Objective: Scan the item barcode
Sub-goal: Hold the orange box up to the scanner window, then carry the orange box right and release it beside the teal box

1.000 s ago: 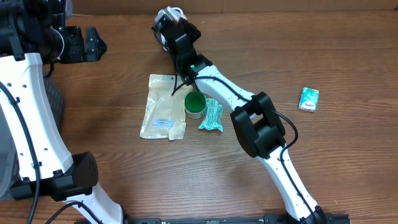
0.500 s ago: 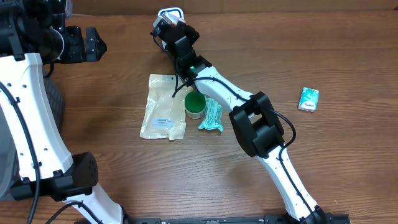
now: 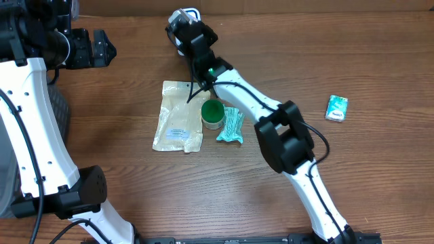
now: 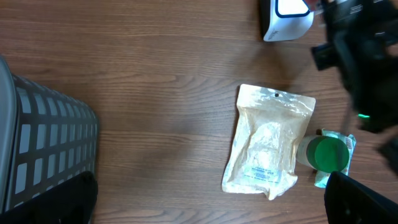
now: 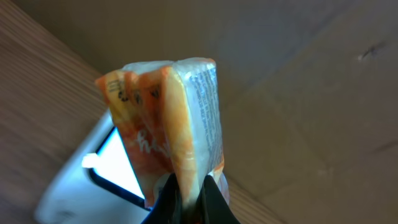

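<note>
An orange packet (image 5: pixel 168 124) is pinched by the right gripper (image 5: pixel 189 193) over the far-edge scanner (image 5: pixel 106 168), likely for barcode reading; the left gripper (image 3: pixel 95 49) is held open, empty.

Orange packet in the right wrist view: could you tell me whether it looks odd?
Yes: the right claw pinches the orange packet at its lower edge, and it is creased lengthwise into a fold over the scanner.

- You have a pouch (image 3: pixel 178 116) mid-table, a jar (image 3: pixel 212 114) just right of it
- A packet (image 3: pixel 231 127) lies right of the jar
- The scanner (image 3: pixel 183 14) sits behind, a small box (image 3: pixel 336 108) far right
</note>
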You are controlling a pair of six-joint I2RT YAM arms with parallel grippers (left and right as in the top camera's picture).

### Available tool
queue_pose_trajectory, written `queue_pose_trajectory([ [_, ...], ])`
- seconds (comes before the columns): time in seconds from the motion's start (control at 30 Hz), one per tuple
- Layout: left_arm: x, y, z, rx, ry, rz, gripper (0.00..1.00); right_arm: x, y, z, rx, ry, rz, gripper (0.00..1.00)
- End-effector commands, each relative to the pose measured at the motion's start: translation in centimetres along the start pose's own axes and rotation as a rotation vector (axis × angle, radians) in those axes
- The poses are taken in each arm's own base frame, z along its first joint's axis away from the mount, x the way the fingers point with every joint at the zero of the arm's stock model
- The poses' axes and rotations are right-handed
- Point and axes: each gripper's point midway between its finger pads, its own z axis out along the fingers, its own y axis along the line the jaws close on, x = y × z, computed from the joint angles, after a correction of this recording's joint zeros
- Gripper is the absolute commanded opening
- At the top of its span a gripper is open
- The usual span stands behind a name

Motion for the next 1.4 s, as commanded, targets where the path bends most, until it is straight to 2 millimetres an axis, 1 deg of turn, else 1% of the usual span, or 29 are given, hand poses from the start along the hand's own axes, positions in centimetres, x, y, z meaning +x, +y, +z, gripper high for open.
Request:
queue_pose_trajectory([
  [0.0, 0.1, 0.3, 0.1, -0.006, 0.005, 0.009, 1.00, -11.9, -6.7, -8.1, -0.113, -0.233, 0.310, 0.04],
  [0.1, 0.1, 0.3, 0.1, -0.006, 0.005, 0.009, 1.00, -14.0, -7.7, -12.2, -0.280, -0.238, 0.442, 0.04],
  [0.17, 0.1, 0.3, 0.1, -0.006, 0.005, 0.009, 1.00, -14.7, -8.9, -14.9, -0.384, -0.215, 0.529, 0.04],
  [0.23, 0.1, 0.3, 0.1, -0.006, 0.005, 0.009, 1.00, -14.4, -10.5, -17.4, -0.463, -0.164, 0.633, 0.04],
  [0.27, 0.1, 0.3, 0.1, -0.006, 0.005, 0.009, 0.99, -13.7, -11.7, -18.7, -0.484, -0.115, 0.698, 0.04],
  [0.3, 0.1, 0.3, 0.1, -0.006, 0.005, 0.009, 1.00, -13.2, -12.5, -19.3, -0.486, -0.088, 0.728, 0.04],
  [0.33, 0.1, 0.3, 0.1, -0.006, 0.005, 0.009, 1.00, -12.2, -13.7, -20.0, -0.474, -0.043, 0.766, 0.04],
  [0.37, 0.1, 0.3, 0.1, -0.006, 0.005, 0.009, 1.00, -11.0, -14.8, -20.5, -0.456, 0.005, 0.803, 0.04],
  [0.4, 0.0, 0.3, 0.1, -0.006, 0.004, 0.009, 1.00, -9.4, -16.0, -21.0, -0.432, 0.066, 0.849, 0.04],
  [0.43, 0.1, 0.3, 0.1, -0.006, 0.005, 0.009, 1.00, -8.0, -16.8, -21.3, -0.412, 0.115, 0.884, 0.04],
  [0.47, 0.1, 0.3, 0.1, -0.006, 0.005, 0.009, 0.99, -5.6, -17.9, -21.6, -0.377, 0.202, 0.943, 0.04],
  [0.5, 0.1, 0.3, 0.1, -0.006, 0.005, 0.009, 1.00, -3.9, -18.4, -21.6, -0.354, 0.265, 0.977, 0.04],
  [0.53, 0.1, 0.3, 0.1, -0.006, 0.005, 0.009, 0.99, -1.3, -19.1, -21.9, -0.319, 0.356, 1.018, 0.04],
  [0.57, 0.1, 0.3, 0.1, -0.006, 0.005, 0.009, 0.99, 0.6, -19.6, -22.1, -0.294, 0.423, 1.038, 0.04],
  [0.6, 0.1, 0.3, 0.1, -0.006, 0.005, 0.009, 1.00, 3.7, -20.1, -22.3, -0.246, 0.524, 1.063, 0.04],
  [0.63, 0.1, 0.3, 0.1, -0.006, 0.005, 0.009, 0.99, 6.1, -20.6, -22.8, -0.207, 0.604, 1.076, 0.04],
  [0.73, 0.1, 0.3, 0.1, -0.006, 0.005, 0.009, 0.99, 12.9, -21.5, -23.8, -0.117, 0.818, 1.118, 0.04],
  [0.83, 0.1, 0.3, 0.1, -0.006, 0.005, 0.009, 1.00, 17.8, -21.6, -24.3, -0.070, 0.951, 1.161, 0.04],
  [0.93, 0.1, 0.3, 0.1, -0.006, 0.005, 0.009, 1.00, 22.5, -21.3, -24.5, -0.029, 1.051, 1.202, 0.04],
  [1.03, 0.1, 0.3, 0.1, -0.006, 0.005, 0.009, 1.00, 26.5, -20.8, -24.6, 0.008, 1.114, 1.234, 0.04],
  [1.17, 0.1, 0.3, 0.1, -0.006, 0.005, 0.009, 0.99, 30.8, -19.7, -24.7, 0.039, 1.167, 1.253, 0.04],
  [1.3, 0.1, 0.3, 0.1, -0.006, 0.005, 0.009, 0.99, 33.8, -19.5, -25.3, 0.123, 1.215, 1.211, 0.05],
  [1.37, 0.1, 0.3, 0.1, -0.006, 0.005, 0.009, 0.99, 34.9, -19.6, -25.8, 0.164, 1.236, 1.182, 0.14],
])
